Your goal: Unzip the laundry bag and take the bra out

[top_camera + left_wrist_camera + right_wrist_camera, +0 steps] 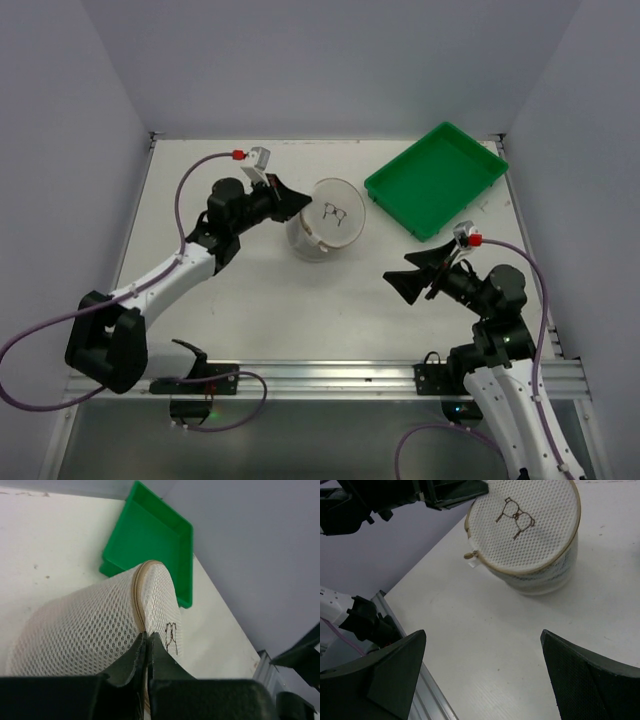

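Note:
The laundry bag (322, 236) is a white mesh cylinder, tilted so its round face with the black bra drawing (335, 212) points up and toward the right arm. My left gripper (301, 205) is shut on the bag's tan zip seam at the left rim. In the left wrist view its tips (146, 635) pinch the seam of the bag (85, 625). My right gripper (412, 272) is open and empty, apart from the bag. In the right wrist view (482, 635) the bag (530, 535) lies beyond it, with the zip pull (468, 556) at the face's left edge. The bra itself is hidden.
A green rectangular tray (435, 180) lies at the back right, just beyond the bag; it also shows in the left wrist view (145, 535). The metal rail (330, 378) runs along the table's near edge. Grey walls enclose the table.

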{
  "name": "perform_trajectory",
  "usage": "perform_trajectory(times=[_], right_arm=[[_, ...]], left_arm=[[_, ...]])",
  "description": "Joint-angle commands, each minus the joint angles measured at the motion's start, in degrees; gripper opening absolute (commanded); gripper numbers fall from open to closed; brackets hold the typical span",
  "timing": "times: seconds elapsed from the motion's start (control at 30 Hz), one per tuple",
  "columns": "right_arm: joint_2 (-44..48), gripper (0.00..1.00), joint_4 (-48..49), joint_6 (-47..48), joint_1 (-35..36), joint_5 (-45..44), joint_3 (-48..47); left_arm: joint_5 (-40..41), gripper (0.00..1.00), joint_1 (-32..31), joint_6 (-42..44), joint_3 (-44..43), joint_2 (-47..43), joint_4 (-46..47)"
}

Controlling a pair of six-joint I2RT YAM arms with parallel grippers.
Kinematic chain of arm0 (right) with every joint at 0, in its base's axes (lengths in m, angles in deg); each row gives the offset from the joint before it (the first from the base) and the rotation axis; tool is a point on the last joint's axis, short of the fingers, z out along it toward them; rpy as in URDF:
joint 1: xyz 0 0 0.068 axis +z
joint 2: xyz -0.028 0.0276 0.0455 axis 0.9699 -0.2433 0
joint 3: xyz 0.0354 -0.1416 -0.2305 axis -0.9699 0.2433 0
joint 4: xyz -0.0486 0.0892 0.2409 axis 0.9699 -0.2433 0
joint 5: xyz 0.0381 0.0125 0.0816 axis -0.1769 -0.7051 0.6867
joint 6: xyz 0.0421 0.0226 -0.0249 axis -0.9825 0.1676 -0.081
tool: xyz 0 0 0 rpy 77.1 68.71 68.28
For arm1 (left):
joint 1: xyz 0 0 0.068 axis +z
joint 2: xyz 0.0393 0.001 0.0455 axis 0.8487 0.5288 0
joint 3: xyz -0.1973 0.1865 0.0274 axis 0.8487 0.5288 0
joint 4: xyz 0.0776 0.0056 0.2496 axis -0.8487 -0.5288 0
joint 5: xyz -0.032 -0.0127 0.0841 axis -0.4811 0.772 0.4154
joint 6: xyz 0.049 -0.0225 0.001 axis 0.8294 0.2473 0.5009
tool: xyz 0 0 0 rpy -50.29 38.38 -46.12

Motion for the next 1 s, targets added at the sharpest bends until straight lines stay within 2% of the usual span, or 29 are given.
perform_trajectory(times=[0.0,0.13,0.17,0.23,0.27,0.33,0.37,0.47,0.6,0.7,0.83,0.97], right_arm=[[2.41,0.99,0.5,-2.84,0.31,1.03,0.72],[4.09,0.99,0.86,-4.87,0.75,-0.11,1.79],[3.83,0.99,0.16,-4.96,1.01,-0.81,1.79],[3.3,0.99,-1.07,-4.69,1.54,-1.51,1.44],[2.78,0.99,-1.51,-4.69,2.15,-2.47,1.35],[2.6,0.99,-2.3,-4.52,2.94,-3.97,1.52],[2.51,0.99,-2.66,-4.34,3.99,-5.02,1.61],[1.81,0.99,-3.27,-3.9,5.92,-10.12,2.31],[-0.47,0.99,-3.19,-3.9,7.51,-14.26,3.02],[-2.85,0.99,-2.92,-4.52,10.23,-17.41,2.75],[-7.41,0.99,-2.4,-5.74,16.29,-24.62,1.7],[-12.25,0.99,-1.61,-7.5,24.02,-32.09,0.38]], left_arm=[[-2.01,0.0,-2.19,-3.41,5.32,-7.99,1.83],[1.59,0.01,-2.82,-2.62,11.05,-13.36,-1.76],[2.03,0.16,-2.82,-2.45,12.1,-15.02,-2.29],[4.14,0.38,-2.82,-2.36,15.18,-17.4,-2.91],[4.67,0.54,-2.82,-2.45,16.32,-18.28,-3.35],[5.81,0.7,-2.82,-2.45,16.77,-21.0,-5.72],[6.34,0.83,-2.82,-2.53,16.77,-22.06,-6.86],[8.71,0.98,-2.82,-2.53,16.68,-26.54,-12.3],[9.51,1.0,-2.82,-0.44,16.59,-30.77,-22.48],[6.88,1.0,-2.82,1.94,16.94,-31.47,-25.58],[2.48,1.0,-2.73,4.67,15.98,-27.1,-24.8],[1.68,1.0,-2.64,9.4,9.49,-20.68,-27.7]])
